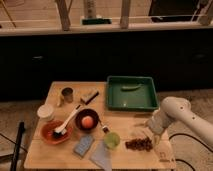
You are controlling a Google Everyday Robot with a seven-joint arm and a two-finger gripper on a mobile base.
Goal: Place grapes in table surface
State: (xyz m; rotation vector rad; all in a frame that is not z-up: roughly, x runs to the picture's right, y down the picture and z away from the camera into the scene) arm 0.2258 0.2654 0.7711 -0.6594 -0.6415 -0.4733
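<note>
The robot's two-finger claw (151, 132) hangs low over the near right part of the table at the end of a white arm (176, 112) that reaches in from the right; whether it is clenched or released cannot be told. It is just beside the bunch it is tasked with. Beneath it spreads the light tan rectangular wooden tabletop (127, 116), its plank lines showing, set before a dark wall. At the far right of the top stands a dark green rectangular tray (113, 93) holding one long green vegetable (131, 87). Toward the left sit a shallow red-orange dish (46, 134) with a white-handled brush (67, 122) leaning in it, and a small dark bowl (80, 116) cradling a round orange fruit (87, 121). A pale grey cloth (102, 157) and a blue rectangular sponge (83, 145) lie at the near edge, with a small green cup (111, 140) beside them. A white cup (45, 111) and a dull metal cup (66, 94) stand farther back on the left. The small elongated bunch of dark reddish-brown grapes (139, 144) lies near the front right edge, apparently resting on the wood, right of the green cup and well apart from the tray. By its look the bunch is light, soft and easily bruised, its berries apt to drop off if squeezed. The safest hold would seem to be a gentle one across the narrow middle of the cluster, or at the stem if one shows.
</note>
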